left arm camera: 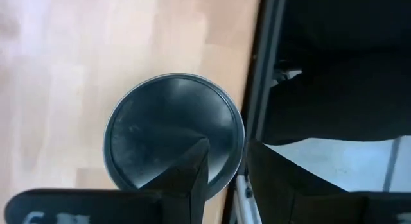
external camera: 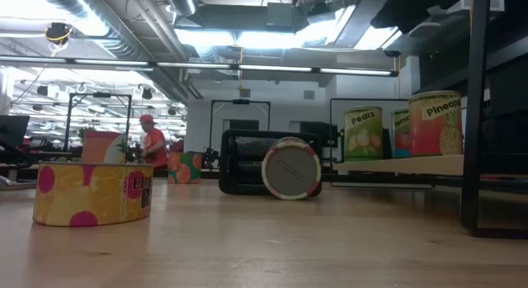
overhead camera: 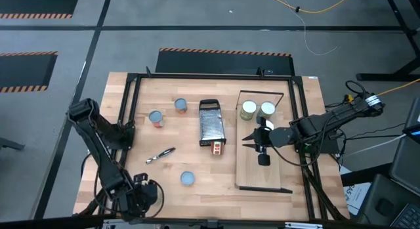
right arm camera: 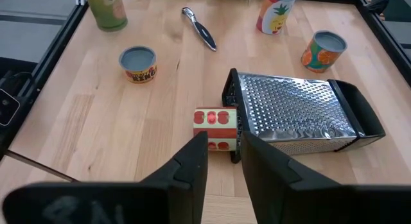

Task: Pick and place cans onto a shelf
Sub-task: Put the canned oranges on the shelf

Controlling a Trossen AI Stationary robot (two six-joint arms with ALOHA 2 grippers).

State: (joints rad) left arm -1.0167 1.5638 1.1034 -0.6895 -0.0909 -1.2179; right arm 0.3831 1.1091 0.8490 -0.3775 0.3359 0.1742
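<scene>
High view: right end effector (overhead camera: 256,141) sits over the shelf (overhead camera: 252,173), at its edge toward the bench middle. Two cans (overhead camera: 248,109) and (overhead camera: 268,109) already stand upright at the shelf's far end. A small can lying on its side (overhead camera: 216,147) rests just off the shelf, touching the near end of the grater (overhead camera: 211,123); it lies toward bench centre from the right end effector, clearly the nearer arm. Its long axis runs roughly along the grater's length. Further cans stand at (overhead camera: 180,105), (overhead camera: 156,118) and (overhead camera: 188,178). Left end effector (overhead camera: 147,189) is moving over a can at the near bench edge.

Low view: the toppled can shows its round end (external camera: 291,168) toward the camera; shelved cans stand to its right.

Left wrist view: a dark disc fills the frame under the left fingers; the fingers are partly open.

Right wrist view: the right fingers (right arm camera: 192,163) stand slightly parted, holding nothing, aimed at the red-and-cream can directly ahead. Judgement: the next grasp likely needs the fingers to straddle the can's curved sides.
</scene>
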